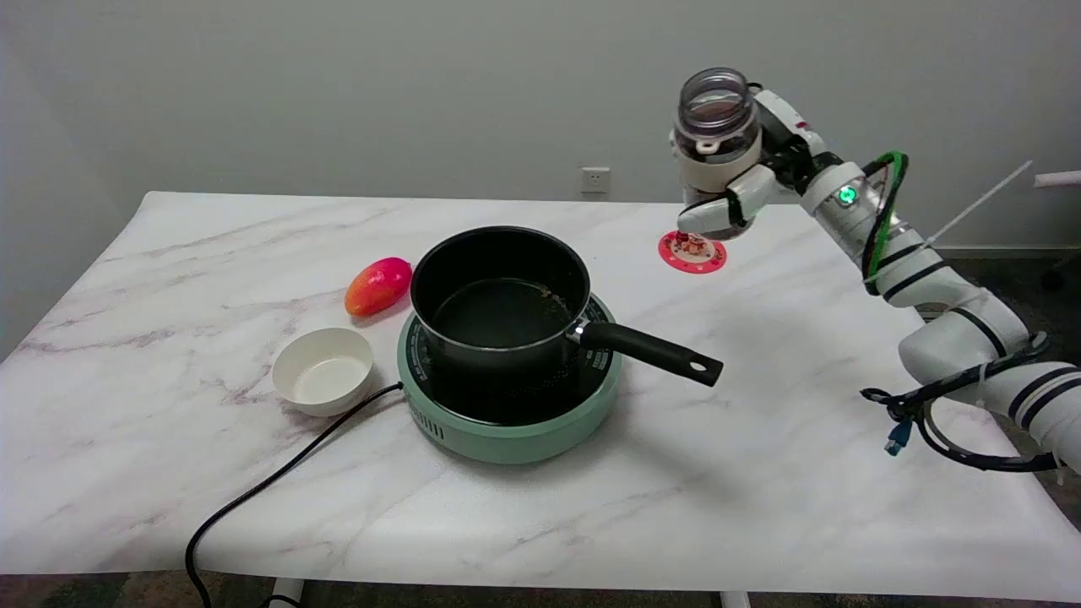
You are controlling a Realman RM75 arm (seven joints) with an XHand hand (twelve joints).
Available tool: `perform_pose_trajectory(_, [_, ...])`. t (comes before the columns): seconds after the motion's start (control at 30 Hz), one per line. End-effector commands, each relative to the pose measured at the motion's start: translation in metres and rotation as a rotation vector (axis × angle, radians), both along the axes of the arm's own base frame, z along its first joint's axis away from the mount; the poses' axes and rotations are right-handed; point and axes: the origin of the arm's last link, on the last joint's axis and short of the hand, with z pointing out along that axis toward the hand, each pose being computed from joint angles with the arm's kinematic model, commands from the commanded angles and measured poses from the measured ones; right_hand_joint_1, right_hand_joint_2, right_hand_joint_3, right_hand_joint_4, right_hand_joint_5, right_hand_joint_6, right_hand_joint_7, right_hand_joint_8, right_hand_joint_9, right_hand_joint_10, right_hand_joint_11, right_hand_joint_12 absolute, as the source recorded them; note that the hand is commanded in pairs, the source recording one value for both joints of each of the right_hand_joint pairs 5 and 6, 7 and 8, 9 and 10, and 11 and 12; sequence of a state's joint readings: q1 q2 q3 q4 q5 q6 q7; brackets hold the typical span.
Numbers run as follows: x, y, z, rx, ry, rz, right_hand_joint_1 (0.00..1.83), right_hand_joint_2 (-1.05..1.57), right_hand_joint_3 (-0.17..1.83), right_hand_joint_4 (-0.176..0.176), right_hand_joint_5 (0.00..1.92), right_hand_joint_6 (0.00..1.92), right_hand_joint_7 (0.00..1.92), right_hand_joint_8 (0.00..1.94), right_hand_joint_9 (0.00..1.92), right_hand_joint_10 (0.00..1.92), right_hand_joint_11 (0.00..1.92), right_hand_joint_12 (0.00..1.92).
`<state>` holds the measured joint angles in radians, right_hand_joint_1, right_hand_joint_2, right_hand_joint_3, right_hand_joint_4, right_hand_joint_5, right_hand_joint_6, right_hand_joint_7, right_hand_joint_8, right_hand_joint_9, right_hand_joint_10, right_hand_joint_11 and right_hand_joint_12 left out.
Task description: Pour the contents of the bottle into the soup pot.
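Head view shows the clear bottle (715, 114) held upright in the air, mouth up, gripped by the right hand (735, 181) above the table's (760, 439) far right, over a pink coaster (692, 252). Its target, the black soup pot (500, 297), sits on a green hotplate (510, 414) well to the picture's left and lower, handle pointing toward the arm, so the bottle probably needs carrying leftward before tipping.

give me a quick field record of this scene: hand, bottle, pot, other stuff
right hand: holds the bottle in the air, right of and beyond the pot
bottle: clear, upright, mouth open, over the coaster
soup pot: black, on the green hotplate, handle pointing right
coaster: red, round, on the table
mango: left of the pot
bowl: white, near the mango
table: marble-patterned
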<state>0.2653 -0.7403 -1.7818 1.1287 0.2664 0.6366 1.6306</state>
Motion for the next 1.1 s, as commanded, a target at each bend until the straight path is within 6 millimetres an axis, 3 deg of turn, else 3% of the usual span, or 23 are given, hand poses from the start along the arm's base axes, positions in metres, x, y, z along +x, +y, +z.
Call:
perform_pose_trajectory(0.03, [0.054,-0.031,-0.099,0.076,0.471,0.116,1.52,1.11,0.54,0.0,1.92,1.92,1.92,1.92,1.38,1.38,1.23,1.23])
perform_pose_trajectory(0.3, [0.072,-0.041,-0.138,0.1,0.612,0.151,1.55,1.03,0.62,0.0,1.92,1.92,1.92,1.92,1.35,1.35,1.2,1.2])
perform_pose_trajectory(0.6, [0.079,-0.04,-0.161,0.081,0.819,0.222,1.56,1.0,0.67,0.0,1.92,1.92,1.92,1.92,1.34,1.34,1.2,1.2])
perform_pose_trajectory(1.1, [0.049,-0.039,-0.156,0.003,1.098,0.194,1.55,0.97,0.71,0.0,1.92,1.92,1.92,1.92,1.35,1.35,1.2,1.2])
